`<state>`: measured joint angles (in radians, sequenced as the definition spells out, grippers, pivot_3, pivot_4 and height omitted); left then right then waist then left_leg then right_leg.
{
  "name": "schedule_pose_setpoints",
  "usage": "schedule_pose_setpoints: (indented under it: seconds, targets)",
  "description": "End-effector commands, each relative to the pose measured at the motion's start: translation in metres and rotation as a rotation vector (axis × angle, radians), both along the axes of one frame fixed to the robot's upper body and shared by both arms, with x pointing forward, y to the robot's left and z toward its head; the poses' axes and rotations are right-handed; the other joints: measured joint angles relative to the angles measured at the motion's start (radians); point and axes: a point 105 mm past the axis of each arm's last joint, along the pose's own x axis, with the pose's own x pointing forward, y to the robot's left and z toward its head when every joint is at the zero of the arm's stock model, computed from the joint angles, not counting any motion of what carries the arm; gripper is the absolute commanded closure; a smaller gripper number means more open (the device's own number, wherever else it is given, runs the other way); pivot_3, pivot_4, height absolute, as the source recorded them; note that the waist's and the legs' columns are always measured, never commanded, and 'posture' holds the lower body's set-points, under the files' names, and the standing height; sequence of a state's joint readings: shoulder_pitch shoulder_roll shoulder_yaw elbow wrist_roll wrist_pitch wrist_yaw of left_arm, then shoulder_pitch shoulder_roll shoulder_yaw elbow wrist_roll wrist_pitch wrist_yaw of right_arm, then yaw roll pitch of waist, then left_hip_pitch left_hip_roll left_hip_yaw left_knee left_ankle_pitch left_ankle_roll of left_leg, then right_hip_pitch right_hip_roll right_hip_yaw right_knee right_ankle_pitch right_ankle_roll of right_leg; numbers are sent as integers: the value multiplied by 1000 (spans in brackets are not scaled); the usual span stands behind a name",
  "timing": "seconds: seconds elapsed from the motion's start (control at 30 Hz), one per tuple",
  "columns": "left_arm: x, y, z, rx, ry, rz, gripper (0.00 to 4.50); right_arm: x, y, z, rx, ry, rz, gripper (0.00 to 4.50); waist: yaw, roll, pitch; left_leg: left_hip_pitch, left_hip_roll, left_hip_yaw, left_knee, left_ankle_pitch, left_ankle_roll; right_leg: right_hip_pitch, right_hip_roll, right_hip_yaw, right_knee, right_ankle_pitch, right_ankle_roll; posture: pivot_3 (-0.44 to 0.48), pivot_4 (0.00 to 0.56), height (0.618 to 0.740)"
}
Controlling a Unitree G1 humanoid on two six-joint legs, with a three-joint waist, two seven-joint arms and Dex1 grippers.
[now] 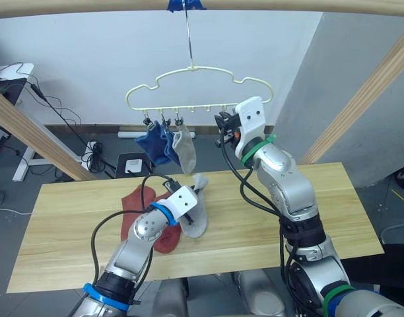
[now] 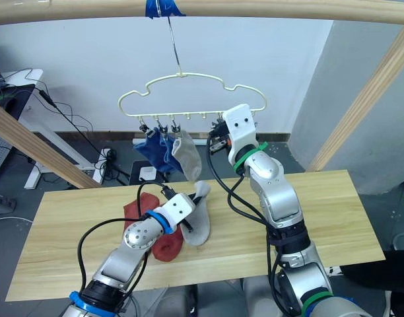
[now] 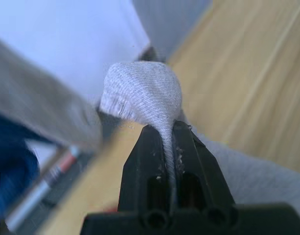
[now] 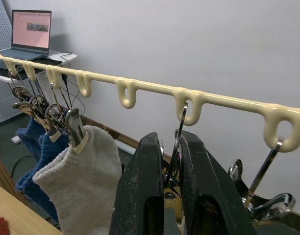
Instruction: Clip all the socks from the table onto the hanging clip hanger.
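Note:
The pale-yellow clip hanger (image 1: 201, 70) hangs from the top pole over the table (image 1: 307, 205). Two blue socks (image 1: 156, 145) and one light grey sock (image 1: 185, 150) hang from its left clips. My right gripper (image 4: 170, 139) is raised to the hanger's row and is shut on a metal clip (image 4: 178, 128) right of the hung socks. My left gripper (image 3: 168, 128) is low over the table, shut on the cuff of a second grey sock (image 1: 195, 221), whose foot still lies on the wood. Two rust-red socks (image 1: 131, 214) lie beside it, partly hidden by my left arm.
A thick wooden frame surrounds the table: a top pole (image 1: 288, 5) and slanted poles at left (image 1: 30, 132) and right (image 1: 367, 92). Cables and a power strip (image 1: 90, 148) lie on the floor behind. A laptop (image 4: 31, 29) sits on a desk at far left.

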<state>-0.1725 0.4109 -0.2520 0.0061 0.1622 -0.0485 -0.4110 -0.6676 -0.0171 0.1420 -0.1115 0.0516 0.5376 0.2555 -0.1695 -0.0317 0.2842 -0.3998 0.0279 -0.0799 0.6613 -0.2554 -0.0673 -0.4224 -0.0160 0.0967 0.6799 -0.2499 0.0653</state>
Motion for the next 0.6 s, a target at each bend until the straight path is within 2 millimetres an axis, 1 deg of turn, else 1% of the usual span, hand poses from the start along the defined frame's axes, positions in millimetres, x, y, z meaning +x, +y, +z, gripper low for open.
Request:
schedule_pose_setpoints:
  seconds: [0.03, 0.1, 0.2, 0.4, 0.6]
  targets:
    - [-3, -18, 36, 23, -194, -143, 4500, -7, 2, 16, 24, -55, 18, 4387, 0, 0, 0, 0, 0, 0, 0, 0, 0, 0, 0, 0, 0, 0, 0, -195, 226, 740]
    - [1, -23, 45, 55, -256, -184, 4500, -7, 3, 16, 25, -55, 20, 4387, 0, 0, 0, 0, 0, 0, 0, 0, 0, 0, 0, 0, 0, 0, 0, -197, 227, 740]
    - [7, -30, 51, 97, -303, -228, 4500, -7, 3, 16, 27, -54, 22, 4387, 0, 0, 0, 0, -1, 0, 0, 0, 0, 0, 0, 0, 0, 0, 0, -199, 228, 740]
    - [17, -38, 50, 141, -318, -274, 4500, -9, 4, 16, 31, -54, 27, 4387, -3, 0, 0, 0, 0, 0, -1, 0, 0, -1, 0, 0, 0, 0, 0, -206, 227, 740]
    - [27, -43, 63, 142, -375, -267, 4500, -10, 5, 15, 31, -48, 38, 4387, -2, 0, 0, 0, 0, 0, 0, 0, 0, 0, 0, 0, 0, 0, 0, -206, 229, 740]
